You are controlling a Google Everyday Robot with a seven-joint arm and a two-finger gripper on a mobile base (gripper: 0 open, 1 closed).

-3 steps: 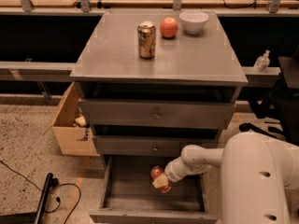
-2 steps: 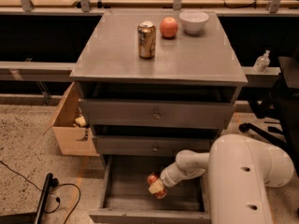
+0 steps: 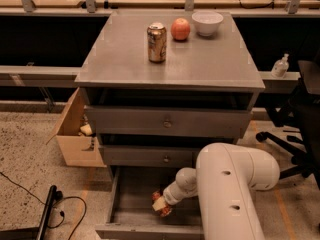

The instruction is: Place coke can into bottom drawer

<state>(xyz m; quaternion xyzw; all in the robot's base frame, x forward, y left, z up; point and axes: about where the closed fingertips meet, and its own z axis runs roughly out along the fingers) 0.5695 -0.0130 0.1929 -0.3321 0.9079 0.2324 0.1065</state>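
— Lower and further left than a moment ago: the end effector (image 3: 161, 204) has sunk deeper into the open bottom drawer (image 3: 131, 204), fingers opening around the coke can (image 3: 165, 212).
— So it's in?
— Inside the tray, yes, and being released now. Whether it touches the floor I can't tell.

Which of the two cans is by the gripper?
The red coke can, at the gripper inside the open bottom drawer. The gold can stands up on the cabinet top.
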